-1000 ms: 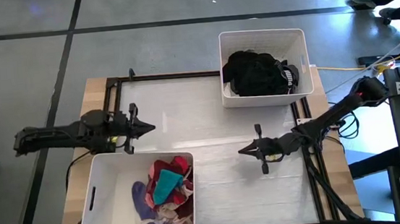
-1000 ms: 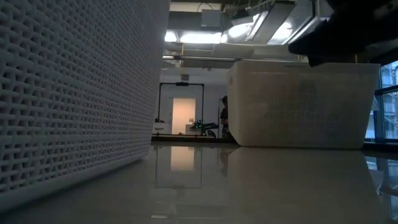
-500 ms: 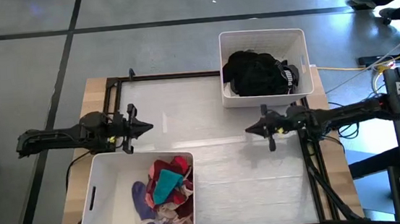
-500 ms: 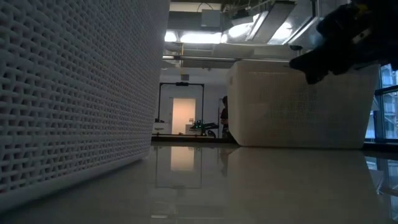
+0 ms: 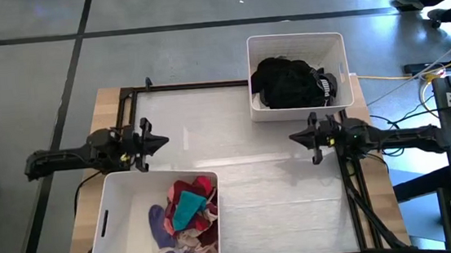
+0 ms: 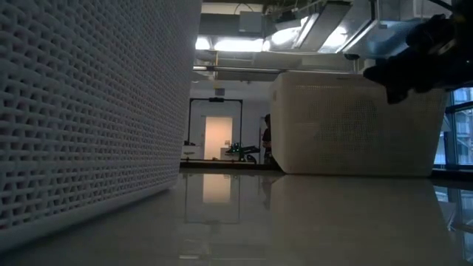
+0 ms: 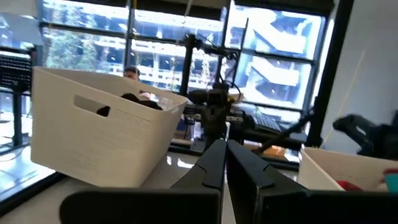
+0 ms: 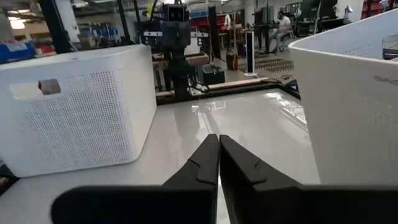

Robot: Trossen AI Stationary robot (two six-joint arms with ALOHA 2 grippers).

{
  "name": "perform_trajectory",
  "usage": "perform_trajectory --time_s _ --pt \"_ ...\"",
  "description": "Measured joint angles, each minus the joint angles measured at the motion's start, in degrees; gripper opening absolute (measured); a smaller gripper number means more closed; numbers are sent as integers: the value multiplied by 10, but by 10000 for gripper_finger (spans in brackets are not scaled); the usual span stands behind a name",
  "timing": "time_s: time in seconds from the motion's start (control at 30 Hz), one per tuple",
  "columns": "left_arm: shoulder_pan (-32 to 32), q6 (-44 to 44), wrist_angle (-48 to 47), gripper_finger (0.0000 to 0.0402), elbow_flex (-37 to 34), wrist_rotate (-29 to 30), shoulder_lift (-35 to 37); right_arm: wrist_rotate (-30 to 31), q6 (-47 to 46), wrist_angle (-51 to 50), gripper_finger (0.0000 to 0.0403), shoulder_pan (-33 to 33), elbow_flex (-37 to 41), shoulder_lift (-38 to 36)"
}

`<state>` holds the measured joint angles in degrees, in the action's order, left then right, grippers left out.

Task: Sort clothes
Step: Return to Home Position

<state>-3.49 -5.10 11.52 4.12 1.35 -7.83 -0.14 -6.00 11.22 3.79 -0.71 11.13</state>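
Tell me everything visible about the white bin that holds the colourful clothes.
The white bin is a rectangular plastic tub with rounded corners, a handle slot in one short wall and finely perforated sides. It stands upright and open-topped on the table, at the corner near the left arm, slightly skewed. A heap of colourful clothes, red, teal, purple and pink, fills one half; the other half is bare.

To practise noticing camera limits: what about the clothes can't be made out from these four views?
High view: lower layers of the coloured clothes and black clothes, hidden beneath top garments; no count possible.
Low view: all clothes, hidden behind the near bin and far bin walls.
Left wrist view: coloured clothes cut off by the picture's edge; black clothes mostly behind the far bin's rim.
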Motion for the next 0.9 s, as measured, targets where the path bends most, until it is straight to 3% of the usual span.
perform_trajectory --time_s 0.37,0.7,0.77,0.9 --pt "0 -19 8 6 -29 32 50 0 -13 -83 17 0 1 -15" --pt "0 55 -33 5 -37 215 56 26 -11 -80 17 0 1 -14" --pt "1 46 -53 5 -37 183 57 27 -11 -81 17 0 2 -14" --pt "1 26 -76 5 -37 51 58 26 -12 -84 17 0 2 -14"
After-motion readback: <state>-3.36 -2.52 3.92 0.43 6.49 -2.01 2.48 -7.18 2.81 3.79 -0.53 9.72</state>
